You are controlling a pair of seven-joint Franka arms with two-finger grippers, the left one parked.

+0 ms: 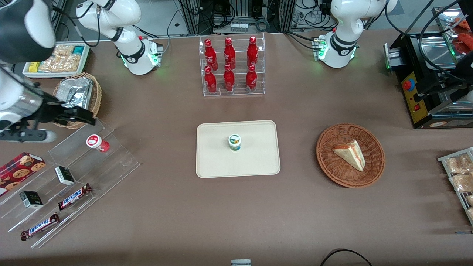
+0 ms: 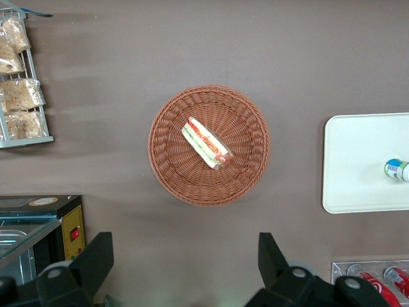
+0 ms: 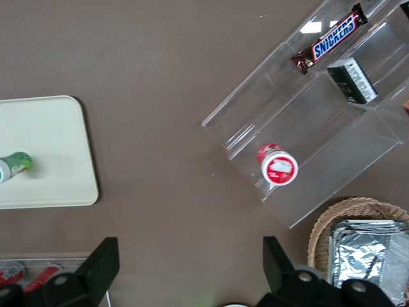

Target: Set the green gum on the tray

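The green gum stands upright near the middle of the cream tray, white lid up. The right wrist view shows the green gum on the tray too, and the left wrist view also has the green gum on the tray. My gripper hangs open and empty toward the working arm's end of the table, well away from the tray, above the edge of a clear stepped stand. Its fingers are spread wide over bare tablecloth.
A red-bodied canister sits on the clear stand with Snickers bars and small dark boxes. A wicker basket with foil is beside the gripper. A cola bottle rack stands farther back; a sandwich basket lies toward the parked arm's end.
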